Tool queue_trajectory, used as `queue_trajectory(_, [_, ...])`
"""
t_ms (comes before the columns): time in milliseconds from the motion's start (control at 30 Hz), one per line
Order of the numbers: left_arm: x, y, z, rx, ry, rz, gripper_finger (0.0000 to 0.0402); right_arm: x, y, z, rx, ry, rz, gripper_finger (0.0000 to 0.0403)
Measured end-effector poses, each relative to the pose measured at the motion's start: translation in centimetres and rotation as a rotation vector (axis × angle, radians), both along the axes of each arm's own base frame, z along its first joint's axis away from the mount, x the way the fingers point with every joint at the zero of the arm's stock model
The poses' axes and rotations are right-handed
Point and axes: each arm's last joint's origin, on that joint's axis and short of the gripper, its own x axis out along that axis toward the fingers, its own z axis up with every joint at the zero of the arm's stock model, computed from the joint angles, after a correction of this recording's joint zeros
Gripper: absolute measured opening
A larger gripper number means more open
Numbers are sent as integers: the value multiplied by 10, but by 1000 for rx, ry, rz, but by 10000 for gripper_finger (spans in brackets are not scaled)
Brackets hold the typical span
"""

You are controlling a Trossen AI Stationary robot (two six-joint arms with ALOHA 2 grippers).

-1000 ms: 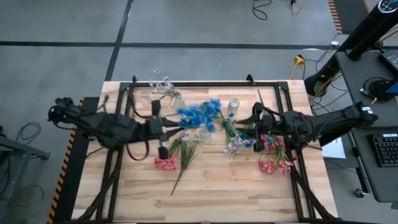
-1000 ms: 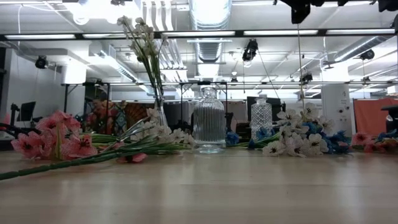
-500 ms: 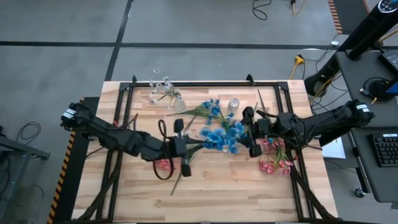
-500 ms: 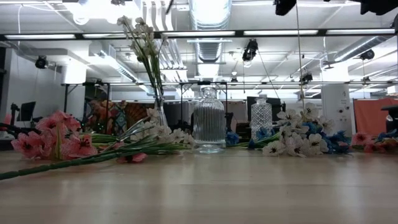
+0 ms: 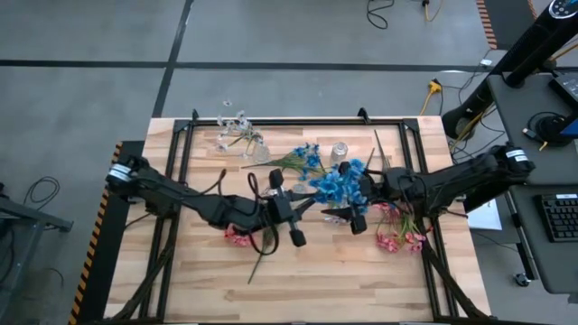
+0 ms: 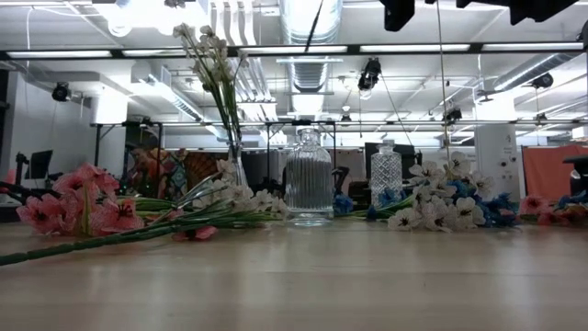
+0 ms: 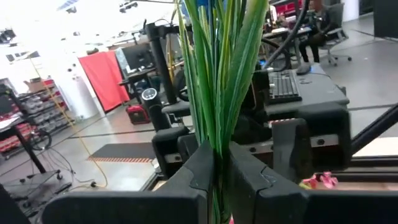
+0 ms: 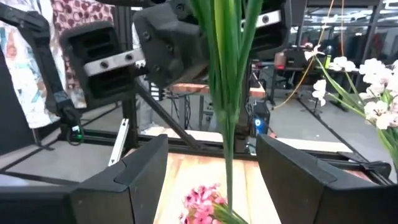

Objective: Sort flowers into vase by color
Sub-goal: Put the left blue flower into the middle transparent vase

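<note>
A bunch of blue flowers (image 5: 336, 185) hangs in the air over the table's middle, its green stems (image 7: 217, 74) running back to my left gripper (image 5: 300, 209), which is shut on them. My right gripper (image 5: 350, 197) is open; its fingers stand on either side of the same stems (image 8: 227, 93) without touching them. A white spray (image 5: 237, 129) stands in a slim vase (image 6: 233, 165). A ribbed vase (image 6: 309, 179) and a cut-glass vase (image 6: 386, 175) hold no flowers. More blue (image 5: 302, 158), pink (image 5: 397, 233) and white (image 6: 432, 207) sprays lie on the tabletop. My left gripper pinches several green stems (image 7: 217, 146) of the blue bunch together between its two fingers (image 7: 199, 174), which lie across them. The bunch is lifted clear of the table, with the blossoms toward the right arm and a thin stem end (image 6: 312, 23) hanging below.
Another pink spray (image 5: 239, 236) and a long stem (image 5: 260, 260) lie near the table's front left of centre. A black frame (image 5: 298, 121) borders the wooden tabletop (image 5: 325, 280). Desks and gear stand off the right edge.
My left gripper has carried the blue bunch from left of centre toward the table's right and near edges, up to my right gripper. The blossoms now hang in front of the right gripper. The right arm has shifted slightly left toward the bunch.
</note>
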Motion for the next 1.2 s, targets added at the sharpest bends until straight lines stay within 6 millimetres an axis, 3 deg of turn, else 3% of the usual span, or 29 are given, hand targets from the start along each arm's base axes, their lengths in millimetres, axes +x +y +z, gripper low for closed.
queue_trajectory(433, [6,2,-2,-30,-48,8,10,18,2,11,-21,-17,-16,194])
queue_trajectory(767, [8,2,-6,-28,-40,31,18,23,2,10,-24,-9,-35,60])
queue_trajectory(867, [7,3,-5,-39,-38,67,30,22,2,10,-28,-4,-36,23])
queue_trajectory(1067, [-3,5,2,-38,9,63,85,20,0,12,-11,5,-39,26])
queue_trajectory(1200, [-20,11,11,-62,82,66,129,14,-7,15,-2,48,-114,27])
